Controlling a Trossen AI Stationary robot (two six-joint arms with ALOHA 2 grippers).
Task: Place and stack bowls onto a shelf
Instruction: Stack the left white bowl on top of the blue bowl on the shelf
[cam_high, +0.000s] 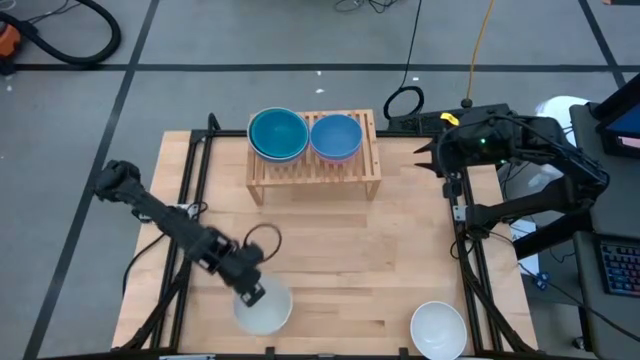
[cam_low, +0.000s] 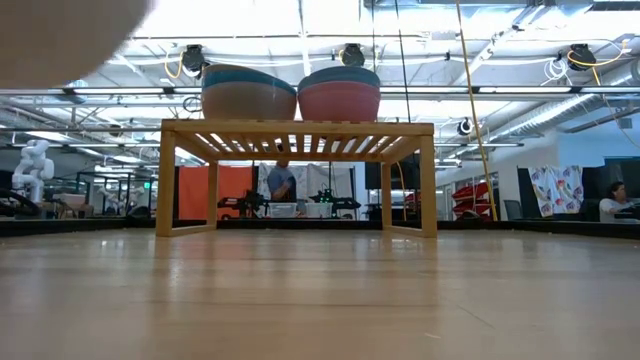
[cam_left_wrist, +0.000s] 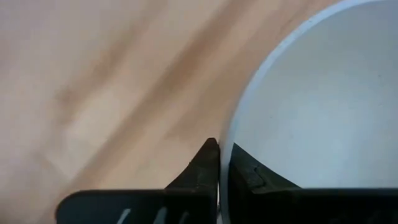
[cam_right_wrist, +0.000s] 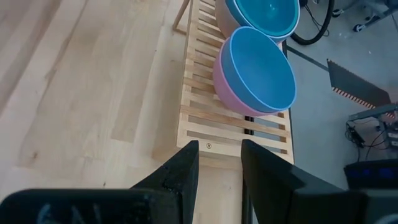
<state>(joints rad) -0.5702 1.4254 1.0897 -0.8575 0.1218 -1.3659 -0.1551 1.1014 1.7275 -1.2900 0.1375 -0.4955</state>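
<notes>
The light-wood shelf (cam_high: 314, 170) stands at the table's far middle. It carries two stacks: a teal bowl nested in a grey-beige one (cam_low: 248, 96) on the left, and a blue bowl nested in a pink one (cam_right_wrist: 255, 71) on the right. My left gripper (cam_high: 250, 287) is shut on a white bowl (cam_high: 265, 310) near the table's near edge. This bowl also shows in the low view (cam_low: 60, 30), above the tabletop. My right gripper (cam_right_wrist: 219, 163) is open and empty, right of the shelf's right end (cam_high: 428, 150). My left gripper pinches the white bowl's rim (cam_left_wrist: 227, 140) on its far-left side. One finger (cam_left_wrist: 249, 174) is inside the bowl and one finger (cam_left_wrist: 202, 165) is outside. The fingers slant down from the table's far left. In the low view the bowl appears lifted clear of the table.
A second white bowl (cam_high: 438, 330) sits at the table's near right corner. Bare wood lies between the shelf and the near edge. Black frame rails run along both table sides. Cables lie on the floor beyond the far edge.
</notes>
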